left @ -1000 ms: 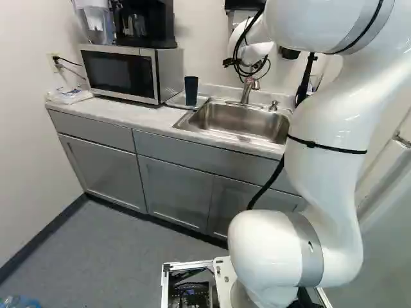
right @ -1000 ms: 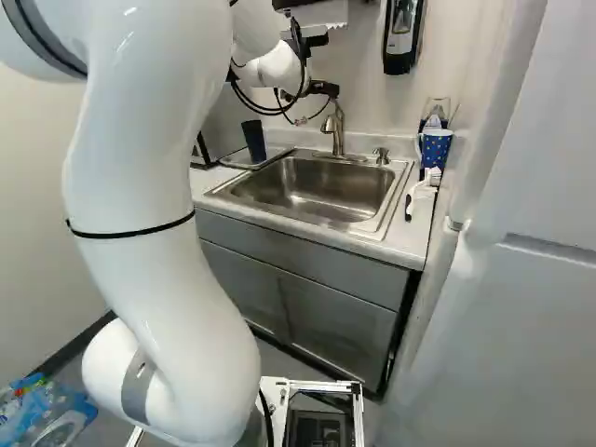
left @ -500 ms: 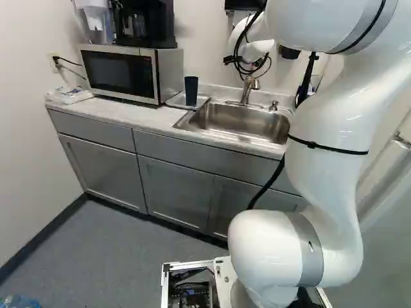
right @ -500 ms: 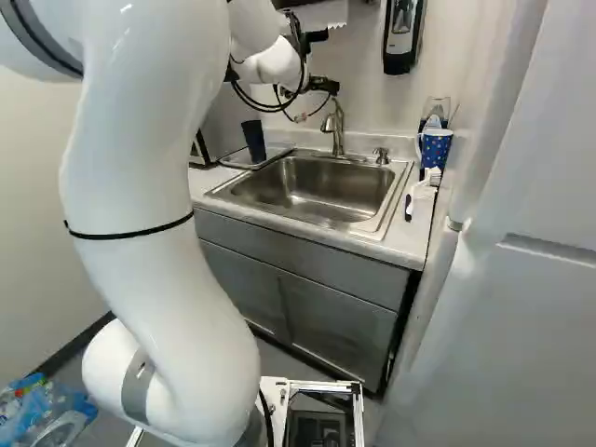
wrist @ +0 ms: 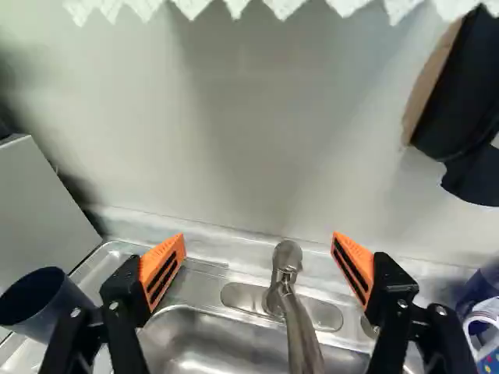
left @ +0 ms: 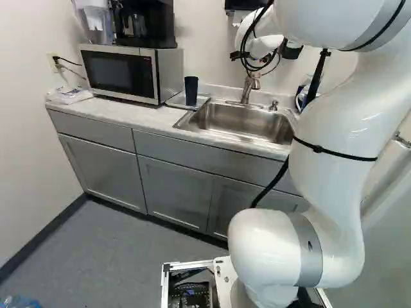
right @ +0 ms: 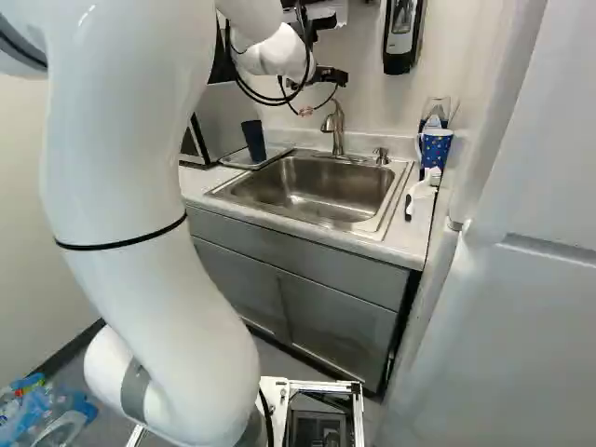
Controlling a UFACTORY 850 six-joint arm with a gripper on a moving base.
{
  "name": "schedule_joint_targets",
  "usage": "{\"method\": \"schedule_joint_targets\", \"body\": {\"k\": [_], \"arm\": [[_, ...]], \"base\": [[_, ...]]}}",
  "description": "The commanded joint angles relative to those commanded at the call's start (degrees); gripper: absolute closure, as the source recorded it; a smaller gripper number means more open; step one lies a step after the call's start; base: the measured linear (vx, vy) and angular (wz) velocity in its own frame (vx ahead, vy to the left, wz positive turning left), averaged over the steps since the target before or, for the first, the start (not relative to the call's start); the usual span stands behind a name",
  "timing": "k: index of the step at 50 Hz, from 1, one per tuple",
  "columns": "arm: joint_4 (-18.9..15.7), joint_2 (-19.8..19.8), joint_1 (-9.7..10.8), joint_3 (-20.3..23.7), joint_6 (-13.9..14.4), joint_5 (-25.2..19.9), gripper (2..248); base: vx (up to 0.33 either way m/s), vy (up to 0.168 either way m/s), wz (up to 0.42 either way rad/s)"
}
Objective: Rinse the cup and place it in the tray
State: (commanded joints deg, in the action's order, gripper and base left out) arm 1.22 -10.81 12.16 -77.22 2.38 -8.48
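In the right base view my gripper [right: 326, 76] shows partly, high over the back of the sink [right: 317, 191]. Wide open in the wrist view, the gripper [wrist: 259, 269] has nothing between its orange pads; the faucet [wrist: 292, 312] rises beyond and below the gap. A dark blue cup [left: 191, 90] stands upright on the flat tray [left: 173, 102] left of the sink. The wrist view has this cup [wrist: 43, 304] beside one finger, apart from it. A blue dotted mug [right: 435, 149] stands right of the sink.
A microwave [left: 122, 74] stands on the counter beside the tray. A brush [right: 424, 183] lies near the mug. On the wall hangs a black dispenser [right: 402, 37]. A white refrigerator-like panel [right: 531, 307] borders the right side.
The arm has shifted: its wrist stands further right and slightly higher in the left base view. The base, cup and mug have stayed put.
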Motion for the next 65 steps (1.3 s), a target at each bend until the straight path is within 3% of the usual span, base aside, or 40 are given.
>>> {"method": "schedule_joint_targets", "body": {"k": [32,65], "arm": [[0.0,8.1,2.8,8.5,0.0,6.8,3],[0.0,16.1,4.2,16.5,0.0,22.3,3]], "base": [[0.0,0.0,0.0],[0.0,0.0,0.0]]}}
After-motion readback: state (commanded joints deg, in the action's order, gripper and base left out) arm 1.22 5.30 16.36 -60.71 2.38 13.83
